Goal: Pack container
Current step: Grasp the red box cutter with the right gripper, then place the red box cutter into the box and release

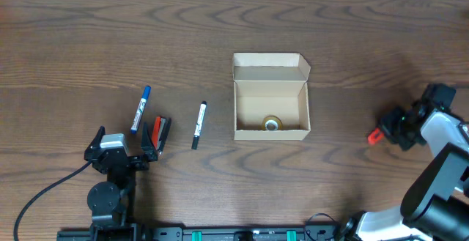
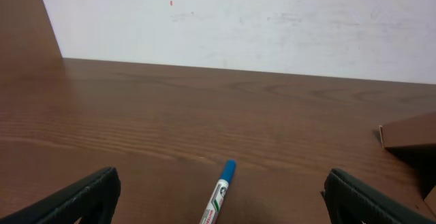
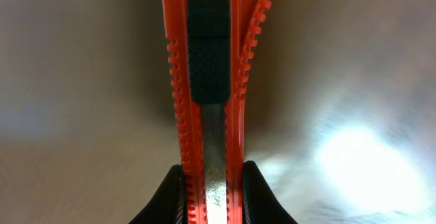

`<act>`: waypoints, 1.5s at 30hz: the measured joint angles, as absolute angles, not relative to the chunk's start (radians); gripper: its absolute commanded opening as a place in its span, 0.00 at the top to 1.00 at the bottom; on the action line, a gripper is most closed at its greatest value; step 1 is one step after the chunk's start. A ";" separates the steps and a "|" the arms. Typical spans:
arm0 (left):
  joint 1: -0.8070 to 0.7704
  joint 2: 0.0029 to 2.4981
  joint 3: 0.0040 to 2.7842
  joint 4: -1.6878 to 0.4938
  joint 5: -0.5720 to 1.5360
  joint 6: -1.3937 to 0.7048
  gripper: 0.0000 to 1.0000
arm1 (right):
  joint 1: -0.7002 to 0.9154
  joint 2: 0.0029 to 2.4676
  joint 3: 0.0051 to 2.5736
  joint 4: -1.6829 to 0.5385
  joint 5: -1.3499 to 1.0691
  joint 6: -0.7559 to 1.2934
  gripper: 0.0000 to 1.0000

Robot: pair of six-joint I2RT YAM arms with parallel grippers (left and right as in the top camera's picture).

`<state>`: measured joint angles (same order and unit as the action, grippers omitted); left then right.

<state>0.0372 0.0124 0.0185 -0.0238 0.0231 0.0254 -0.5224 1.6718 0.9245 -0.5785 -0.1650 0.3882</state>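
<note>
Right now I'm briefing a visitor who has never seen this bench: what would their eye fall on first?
The orange-red utility knife clamped in the right arm's jaws fills the right wrist view. At the table's middle stands the open container, with a small roll, seemingly tape, inside. Left of it lie a black marker and a blue marker, near the left arm's open jaws.

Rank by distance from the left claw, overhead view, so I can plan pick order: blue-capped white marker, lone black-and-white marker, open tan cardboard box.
1. Blue-capped white marker, just ahead of the left claw.
2. Lone black-and-white marker, farther toward the table's middle.
3. Open tan cardboard box, at the centre, beyond both.
</note>
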 measured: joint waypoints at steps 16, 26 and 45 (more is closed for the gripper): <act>0.037 0.012 0.019 -0.024 0.023 0.025 0.05 | 0.007 1.382 1.544 -1.045 -0.457 -0.471 0.99; 0.037 0.012 0.019 -0.024 0.023 0.025 0.05 | 0.289 1.465 1.547 -1.209 -0.376 -0.915 0.99; 0.037 0.012 0.019 -0.024 0.023 0.025 0.05 | 0.411 1.859 1.549 -1.177 -0.234 -1.039 0.99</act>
<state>0.0372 0.0120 0.0185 -0.0238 0.0231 0.0254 0.4107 1.8591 1.5486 -1.1774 -0.2340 -1.0389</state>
